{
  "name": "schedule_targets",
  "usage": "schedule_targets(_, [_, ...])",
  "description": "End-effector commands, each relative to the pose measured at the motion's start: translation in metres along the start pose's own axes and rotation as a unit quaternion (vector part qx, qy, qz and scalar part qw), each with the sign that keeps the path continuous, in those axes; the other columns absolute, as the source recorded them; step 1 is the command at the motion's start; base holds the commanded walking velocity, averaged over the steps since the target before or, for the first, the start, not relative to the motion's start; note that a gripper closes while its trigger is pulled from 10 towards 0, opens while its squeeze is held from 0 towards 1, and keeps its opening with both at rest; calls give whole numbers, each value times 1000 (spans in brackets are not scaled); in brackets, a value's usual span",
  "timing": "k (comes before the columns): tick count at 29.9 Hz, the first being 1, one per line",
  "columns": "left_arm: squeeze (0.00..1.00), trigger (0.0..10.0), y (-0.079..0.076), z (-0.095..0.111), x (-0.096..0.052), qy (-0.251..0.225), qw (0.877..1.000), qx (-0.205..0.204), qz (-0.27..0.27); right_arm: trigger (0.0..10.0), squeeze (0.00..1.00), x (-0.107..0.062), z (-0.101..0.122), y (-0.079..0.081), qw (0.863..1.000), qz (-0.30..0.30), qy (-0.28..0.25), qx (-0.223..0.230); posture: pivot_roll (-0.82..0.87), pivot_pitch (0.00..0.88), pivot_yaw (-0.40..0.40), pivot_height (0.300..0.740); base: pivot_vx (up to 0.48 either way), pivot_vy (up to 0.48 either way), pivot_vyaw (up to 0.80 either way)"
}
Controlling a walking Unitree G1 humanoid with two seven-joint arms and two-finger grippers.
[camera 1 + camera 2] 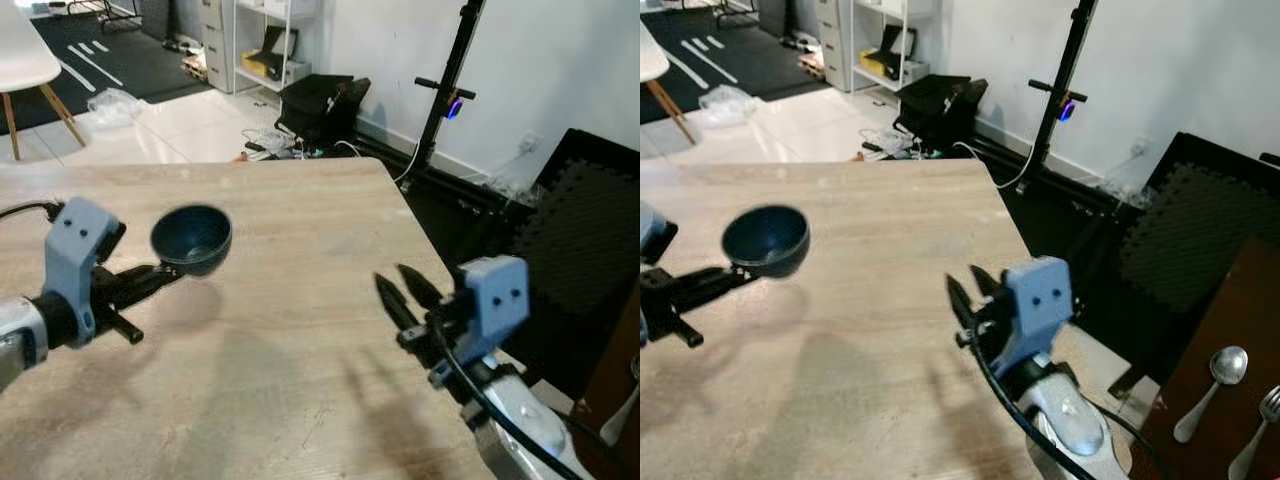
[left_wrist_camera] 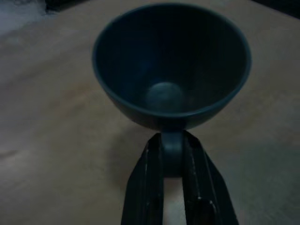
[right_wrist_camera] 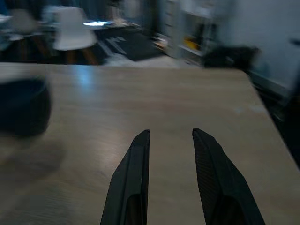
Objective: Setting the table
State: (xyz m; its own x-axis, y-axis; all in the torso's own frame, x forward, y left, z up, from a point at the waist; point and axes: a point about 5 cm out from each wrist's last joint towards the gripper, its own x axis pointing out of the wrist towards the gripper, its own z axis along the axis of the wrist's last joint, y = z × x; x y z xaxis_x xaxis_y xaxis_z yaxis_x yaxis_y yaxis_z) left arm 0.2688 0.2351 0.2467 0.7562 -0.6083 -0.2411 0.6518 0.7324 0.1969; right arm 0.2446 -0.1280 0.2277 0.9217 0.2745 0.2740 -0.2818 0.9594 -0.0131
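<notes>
Just beyond left pincer (image 1: 168, 272), bowl (image 1: 191, 238).

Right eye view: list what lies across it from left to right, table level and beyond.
left gripper → dark blue bowl it holds by the handle → right gripper, fingers apart and empty → spoon on the dark brown surface → fork at the picture's edge.

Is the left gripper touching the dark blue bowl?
Touching. In the left wrist view, the left gripper has both black fingers pressed on the handle of the bowl.
</notes>
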Motion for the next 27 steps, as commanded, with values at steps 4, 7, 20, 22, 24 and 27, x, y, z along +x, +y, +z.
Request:
schedule_targets(4, [0, 10000, -2, -9, 13, 13, 999, -3, -49, 10000, 0, -9, -7, -9, 998, -55, 8, 5, 88, 92, 48, 740, 0, 0, 0])
schedule_targets(7, [0, 10000, 0, -4, 28, -19, 999, -11, -42, 10000, 0, -11, -7, -12, 997, -81, 3, 10, 65, 90, 70, 740, 0, 0, 0])
schedule_targets(20, [0, 10000, -16, 4, 56, -103, 993, -25, 42, 10000, 0, -1, -12, -19, 986, -164, -4, 19, 43, 79, 83, 740, 0, 0, 0])
schedule_targets(22, [0, 10000, -18, 3, 58, -106, 993, -25, 51, 10000, 0, -1, -14, -20, 986, -165, -1, 21, 44, 77, 79, 740, 0, 0, 0])
schedule_targets(24, [0, 10000, -19, 3, 59, -109, 992, -30, 54, 10000, 0, 0, -15, -20, 986, -165, 0, 21, 46, 75, 74, 740, 0, 0, 0])
schedule_targets(27, [0, 10000, -21, 2, 61, -113, 991, -34, 67, 10000, 0, 3, -15, -21, 986, -163, 0, 19, 48, 69, 65, 740, 0, 0, 0])
